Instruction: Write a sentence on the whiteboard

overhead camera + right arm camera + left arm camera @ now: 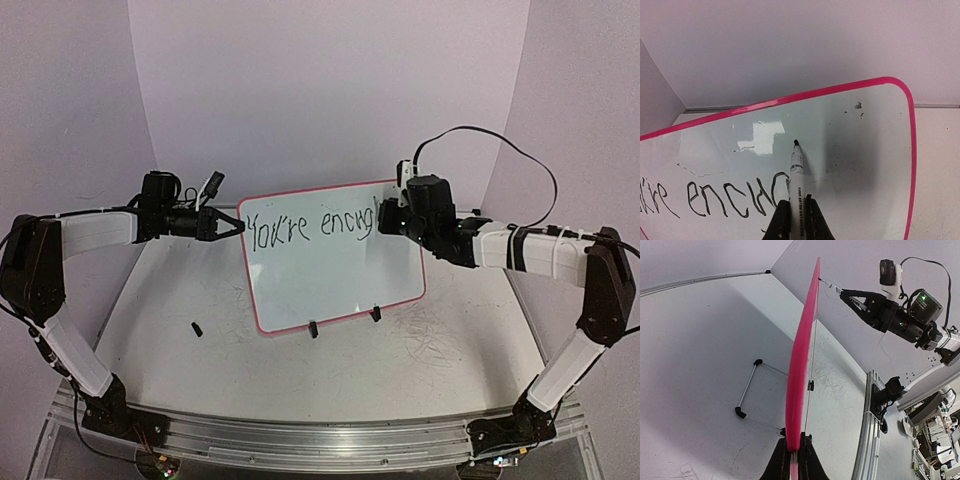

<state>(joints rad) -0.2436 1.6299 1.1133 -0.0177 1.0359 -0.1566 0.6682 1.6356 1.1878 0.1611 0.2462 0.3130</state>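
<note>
Whiteboard (335, 265), white with a pink rim, stood tilted on black clip feet (313, 329) mid-bench (200, 370). Black writing (310, 228) along the top read "You're enoug", its end hidden by the right arm. Left fingers (781, 460) clenched the board's left edge. Right fingers (781, 220) gripped a marker (797, 170), tip on the board. Marker print illegible.

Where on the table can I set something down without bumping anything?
Bare table runs between the whiteboard and the near rail. A small black piece lies front-left. Crowded: the board's top corners, where the left end effector grips its edge and the right end effector holds a marker.
</note>
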